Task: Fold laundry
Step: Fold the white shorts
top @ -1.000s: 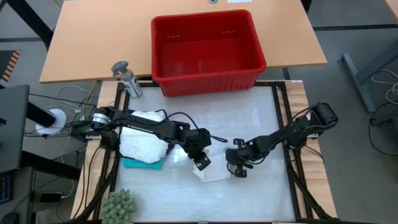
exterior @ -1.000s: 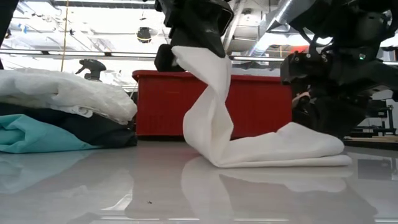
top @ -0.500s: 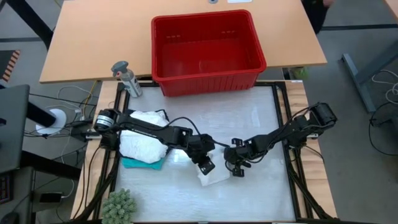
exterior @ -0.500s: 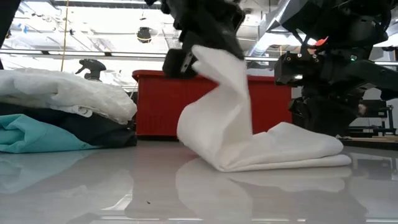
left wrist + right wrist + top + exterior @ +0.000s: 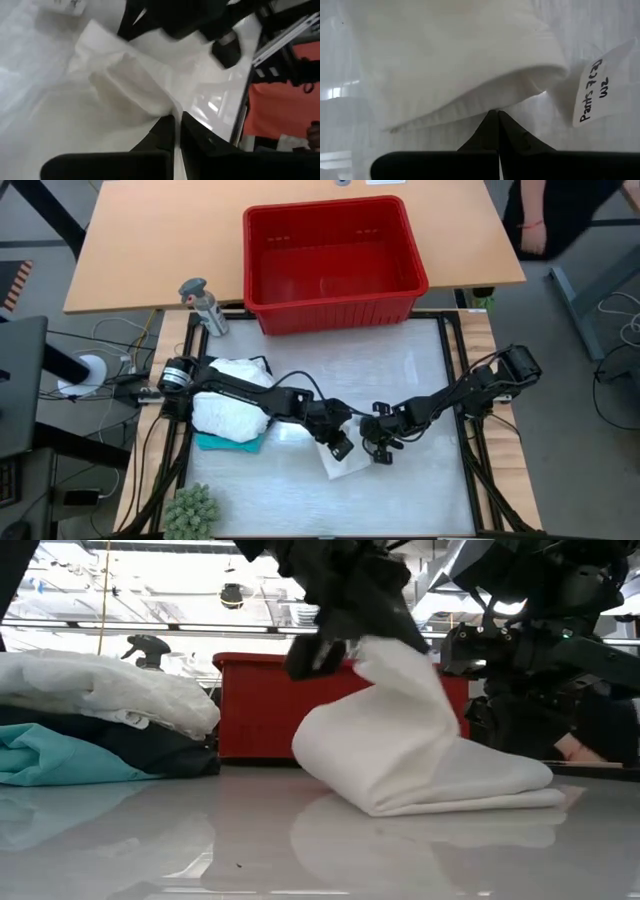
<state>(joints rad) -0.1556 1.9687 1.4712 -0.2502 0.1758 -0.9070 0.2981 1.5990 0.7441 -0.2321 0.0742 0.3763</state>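
Note:
A white garment [image 5: 420, 765] lies mid-table, its lower part flat and its raised end bent over it in a loop. My left gripper [image 5: 342, 447] is shut on that raised end, above the flat part. My right gripper [image 5: 381, 454] stands shut at the garment's right side, its tips [image 5: 497, 116] at the foot of the upper fold, beside a handwritten paper tag [image 5: 594, 90]. More laundry [image 5: 230, 408], white on black on teal, is piled at the table's left. My left gripper pinches the garment's raised end at a thin edge [image 5: 175, 107] between its two fingers, slanting down from the table's left. That end hangs lifted, slack, arched over the part lying on the table [image 5: 500, 780]. My right gripper sets its shut fingertips down on the ribbed lower layer [image 5: 470, 127], just under the upper fold's edge, slanting down from the right. Whether any cloth is caught between the fingers, I cannot tell.
A red basket [image 5: 335, 255] stands beyond the table's far edge, with a spray bottle [image 5: 203, 304] to its left. A fuzzy green plant [image 5: 190, 508] sits at the near left corner. A person [image 5: 545, 210] shows at the far right.
My left gripper has gone toward the table's right edge and down, toward my right gripper, carrying the garment's raised end. That end has bent from nearly upright over the flat part, while the loop and the flat part have stayed on the table.

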